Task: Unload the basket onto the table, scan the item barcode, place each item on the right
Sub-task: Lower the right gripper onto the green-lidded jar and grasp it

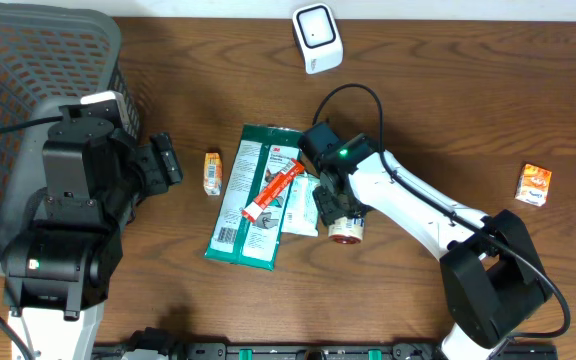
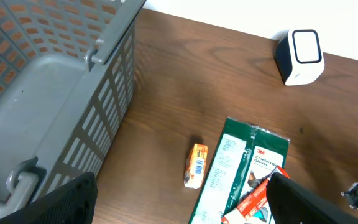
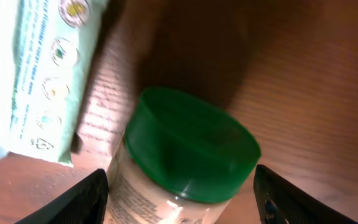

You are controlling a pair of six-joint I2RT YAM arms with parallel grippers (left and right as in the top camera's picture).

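While right gripper [image 1: 332, 203] hangs over jar [image 3: 191, 146], step in hand judged as pickup; scan not yet begun. Jar on table just right of packet [image 1: 253, 190], green lid toward wrist camera. Fingers [image 3: 82, 199] spread, one each side of lid, gaps showing, nothing grasped. Next move likely: lower, close on jar body, lift, carry to scanner [image 1: 317, 38] beyond packet's far end, barcode facing it. Barcode side not visible. Left gripper [image 1: 165, 160], left of packet, spread wide, empty.
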